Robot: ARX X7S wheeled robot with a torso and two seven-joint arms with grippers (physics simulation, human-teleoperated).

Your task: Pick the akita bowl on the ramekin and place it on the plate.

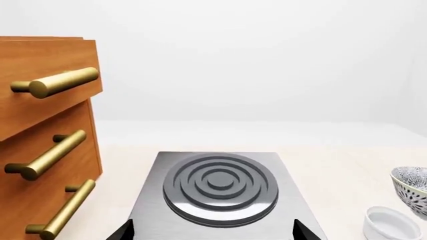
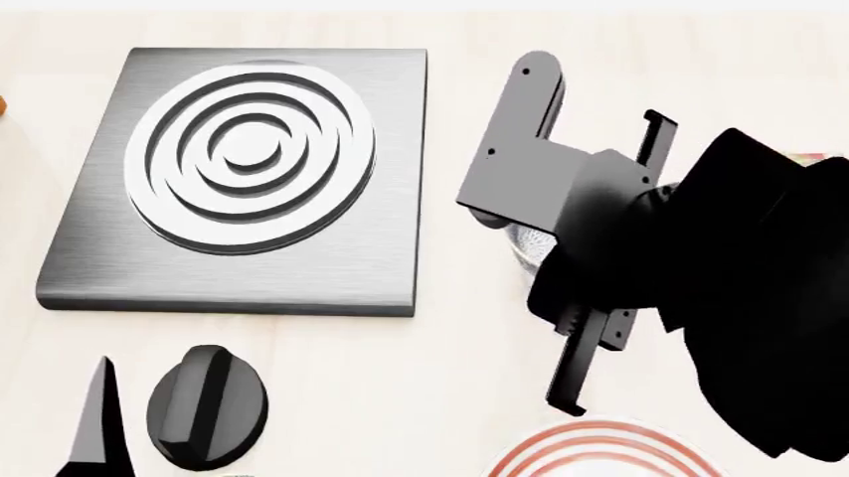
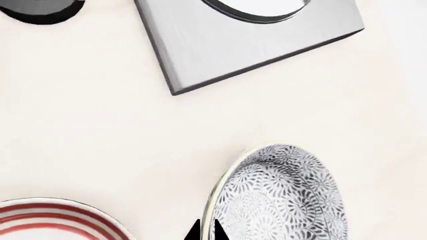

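Note:
The akita bowl (image 3: 280, 195), grey-black speckled, fills the near part of the right wrist view. My right gripper (image 3: 203, 232) is shut on its cream rim, one fingertip on each side. From the head view my right arm (image 2: 597, 219) hides most of the bowl, and only a sliver (image 2: 528, 243) shows. In the left wrist view the bowl (image 1: 410, 190) hangs tilted above the white ramekin (image 1: 392, 224), whose inside shows empty. The red-ringed plate (image 2: 597, 452) lies near the front edge and also shows in the right wrist view (image 3: 53, 220). My left gripper (image 1: 213, 235) is open in front of the stove plate.
A grey stove plate (image 2: 239, 169) with a ringed burner lies at the left, with a black knob (image 2: 206, 402) in front of it. A wooden cabinet (image 1: 40, 150) with brass handles stands at the far left. One left finger (image 2: 95, 417) shows at the bottom left.

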